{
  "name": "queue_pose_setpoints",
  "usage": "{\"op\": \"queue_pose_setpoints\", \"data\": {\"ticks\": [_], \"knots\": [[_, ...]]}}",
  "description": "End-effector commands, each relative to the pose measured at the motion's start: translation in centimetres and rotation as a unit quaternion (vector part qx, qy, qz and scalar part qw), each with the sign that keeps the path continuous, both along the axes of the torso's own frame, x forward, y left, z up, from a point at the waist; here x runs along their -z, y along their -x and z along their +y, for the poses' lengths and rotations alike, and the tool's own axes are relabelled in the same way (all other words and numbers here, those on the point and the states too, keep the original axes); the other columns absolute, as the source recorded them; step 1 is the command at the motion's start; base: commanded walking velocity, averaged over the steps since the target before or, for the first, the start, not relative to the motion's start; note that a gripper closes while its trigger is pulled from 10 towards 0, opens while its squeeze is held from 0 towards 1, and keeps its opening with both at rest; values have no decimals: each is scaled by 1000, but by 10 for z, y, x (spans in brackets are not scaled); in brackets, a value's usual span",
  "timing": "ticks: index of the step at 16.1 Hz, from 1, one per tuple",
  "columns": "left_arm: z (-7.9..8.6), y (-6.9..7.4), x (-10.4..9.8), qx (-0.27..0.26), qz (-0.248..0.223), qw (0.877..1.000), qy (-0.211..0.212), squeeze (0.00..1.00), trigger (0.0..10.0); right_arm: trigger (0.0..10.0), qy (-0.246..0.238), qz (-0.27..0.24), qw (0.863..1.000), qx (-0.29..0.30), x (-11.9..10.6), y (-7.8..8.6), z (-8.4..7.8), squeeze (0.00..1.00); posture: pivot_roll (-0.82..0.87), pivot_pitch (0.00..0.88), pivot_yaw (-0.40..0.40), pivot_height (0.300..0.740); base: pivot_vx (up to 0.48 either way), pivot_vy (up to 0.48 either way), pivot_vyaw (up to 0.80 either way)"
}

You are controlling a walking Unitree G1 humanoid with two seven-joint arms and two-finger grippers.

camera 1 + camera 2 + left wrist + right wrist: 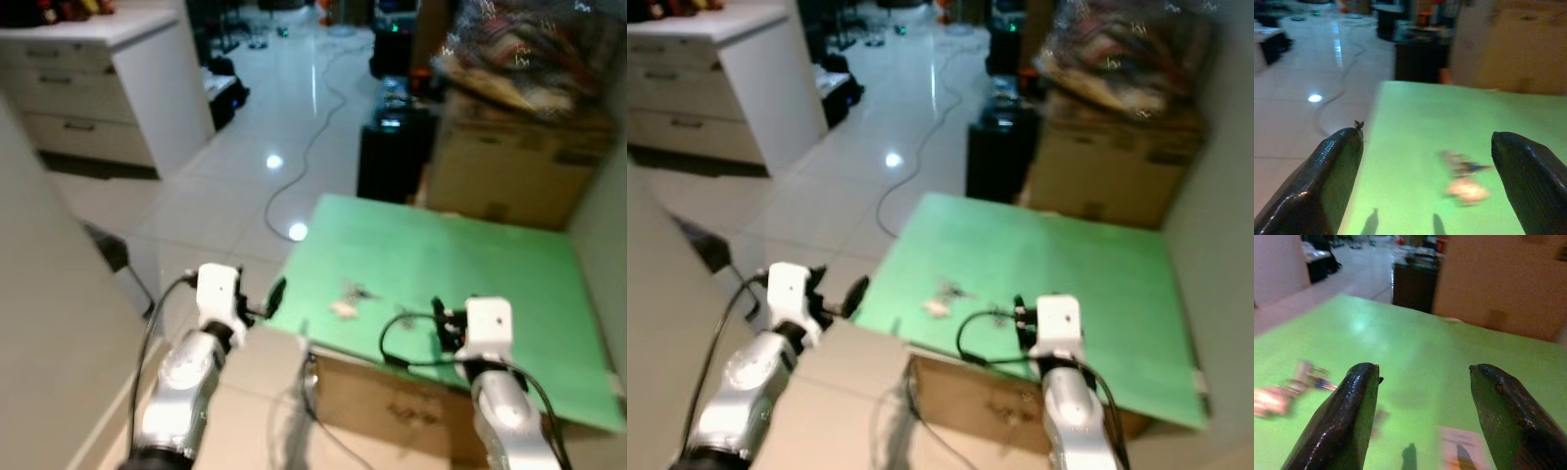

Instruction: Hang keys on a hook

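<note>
Keys and a pale square item loose on green board (490, 264).

green tabletop (470, 264) around the keys (348, 299), cardboard boxes (509, 171) crowding its far edge

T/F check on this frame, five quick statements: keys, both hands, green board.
1. The keys lie on the green board. True.
2. The left hand is shut on the keys. False: it is open, with the keys lying ahead of it, not gripped.
3. The right hand is open over the board. True.
4. The green board lies flat on the floor. False: it rests on a cardboard box.
5. A cable runs across the white tile floor. True.
</note>
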State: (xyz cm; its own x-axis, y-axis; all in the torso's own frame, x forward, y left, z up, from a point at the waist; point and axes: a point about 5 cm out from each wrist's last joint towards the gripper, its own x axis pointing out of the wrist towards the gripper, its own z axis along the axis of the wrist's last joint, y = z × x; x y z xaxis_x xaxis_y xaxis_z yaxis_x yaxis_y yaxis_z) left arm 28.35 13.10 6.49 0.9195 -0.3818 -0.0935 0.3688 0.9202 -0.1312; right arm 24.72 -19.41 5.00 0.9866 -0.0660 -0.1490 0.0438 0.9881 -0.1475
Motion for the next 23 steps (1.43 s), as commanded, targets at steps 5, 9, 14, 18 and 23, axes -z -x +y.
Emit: {"op": "queue_pose_setpoints", "data": {"ticks": [5, 9, 14, 18, 23], "knots": [[7, -1, -3, -9, -8, 1000, -19, 0, 10000, 10000, -6, 7, 1000, -9, 1, -5, 6, 0, -116, 0, 78, 740, 0, -455, 0], [13, -5, -3, -40, 0, 999, -14, 0, 10000, 10000, -12, 15, 1000, -12, 5, -5, 14, 0, -109, 0, 76, 740, 62, -102, 0], [16, -6, -3, -44, 2, 999, -20, 0, 10000, 10000, -12, 13, 1000, -15, 5, -9, 16, 0, -101, 0, 76, 740, 0, 0, 0], [14, -7, -7, -43, -12, 998, -41, 0, 10000, 10000, -10, 9, 1000, -18, 3, -13, 17, 0, -103, 0, 80, 740, 0, 360, -327], [13, -7, -6, -46, -5, 998, -41, 0, 10000, 10000, -12, 7, 1000, -24, 0, -23, 19, 0, -93, 0, 76, 740, 0, 0, 0]]}}
